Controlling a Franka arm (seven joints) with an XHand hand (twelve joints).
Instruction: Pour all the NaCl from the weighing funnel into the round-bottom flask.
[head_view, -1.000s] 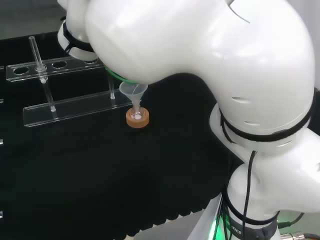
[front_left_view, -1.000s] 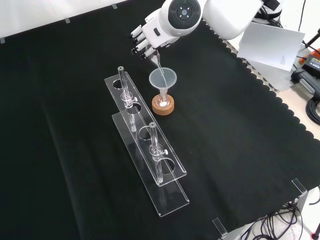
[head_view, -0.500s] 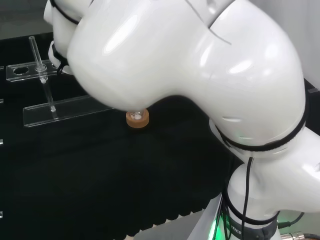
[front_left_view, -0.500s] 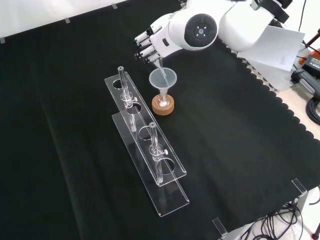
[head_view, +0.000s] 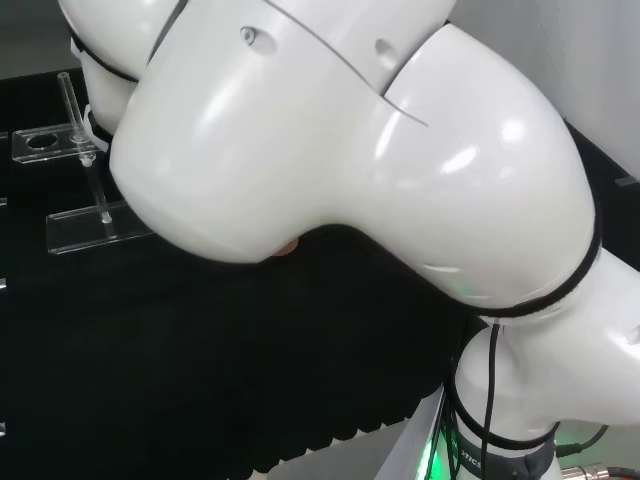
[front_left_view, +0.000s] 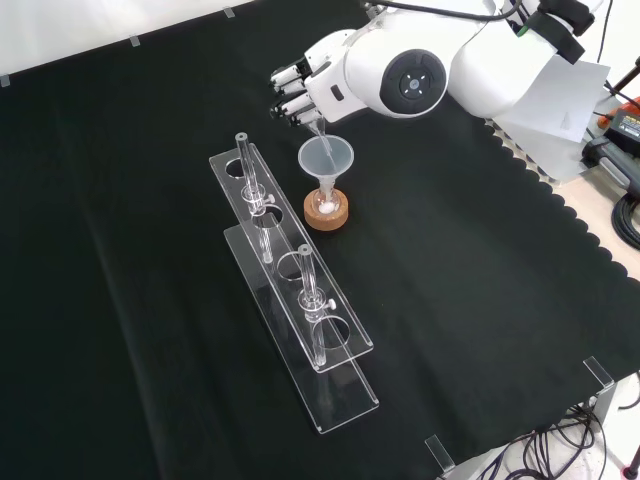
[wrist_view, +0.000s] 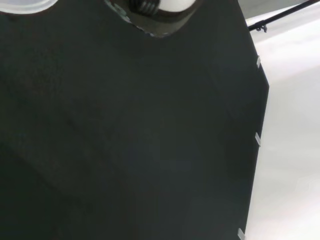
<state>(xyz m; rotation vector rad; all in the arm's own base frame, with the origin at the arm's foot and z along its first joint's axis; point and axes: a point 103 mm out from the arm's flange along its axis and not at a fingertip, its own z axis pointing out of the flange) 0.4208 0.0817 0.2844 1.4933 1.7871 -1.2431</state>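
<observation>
Front view shows the hand (front_left_view: 300, 88), fingers curled on the weighing funnel (front_left_view: 319, 140), tilted steeper than a second ago over the round-bottom flask (front_left_view: 327, 199) near the counter's middle, so pouring continues.

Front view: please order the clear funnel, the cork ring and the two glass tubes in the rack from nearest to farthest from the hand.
Measured from the hand in the front view:
1. Clear funnel, just below the fingers.
2. Cork ring, under the funnel, a little lower in the view.
3. Upper glass tube in the rack, to the left of the ring; nearly as close as the ring.
4. Lower glass tube, farthest down the rack.
</observation>
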